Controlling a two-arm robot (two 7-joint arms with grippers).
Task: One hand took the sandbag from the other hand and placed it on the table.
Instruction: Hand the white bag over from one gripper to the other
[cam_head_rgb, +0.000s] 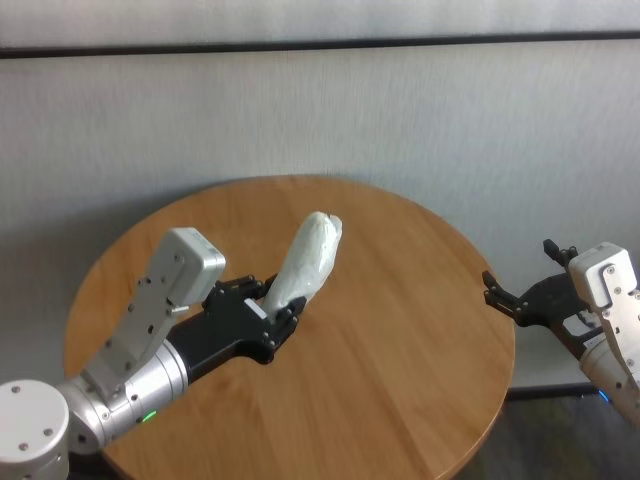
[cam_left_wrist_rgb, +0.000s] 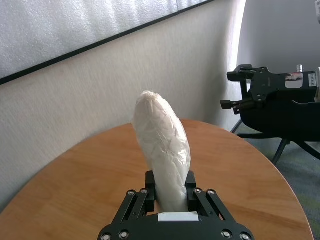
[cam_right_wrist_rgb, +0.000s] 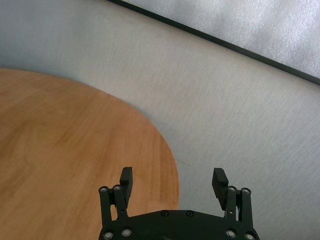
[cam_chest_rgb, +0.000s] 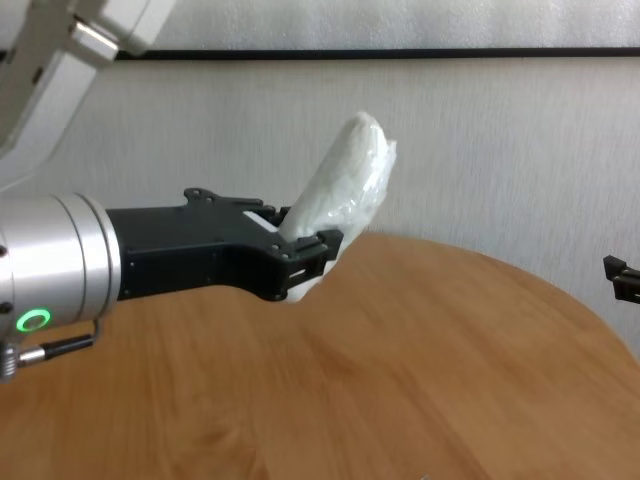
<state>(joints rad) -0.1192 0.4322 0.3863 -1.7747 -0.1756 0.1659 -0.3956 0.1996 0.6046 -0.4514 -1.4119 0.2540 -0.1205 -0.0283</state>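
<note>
Head view: the left gripper (cam_head_rgb: 278, 305) is above the round worktop (cam_head_rgb: 400, 330), jaws clamped on the lower end of the sandbag (cam_head_rgb: 305, 258); the right gripper (cam_head_rgb: 515, 300) hangs off the worktop's right edge.
Left wrist view: sandbag (cam_left_wrist_rgb: 162, 145) stands up from the closed jaws, tilted, clear of the wood.
Right wrist view: right gripper (cam_right_wrist_rgb: 173, 181) jaws spread wide, empty.
Chest view: sandbag (cam_chest_rgb: 345, 190) is held above the worktop (cam_chest_rgb: 400, 380).

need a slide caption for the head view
Left gripper holds the sandbag upright over the table; right gripper waits open beside it.
</note>
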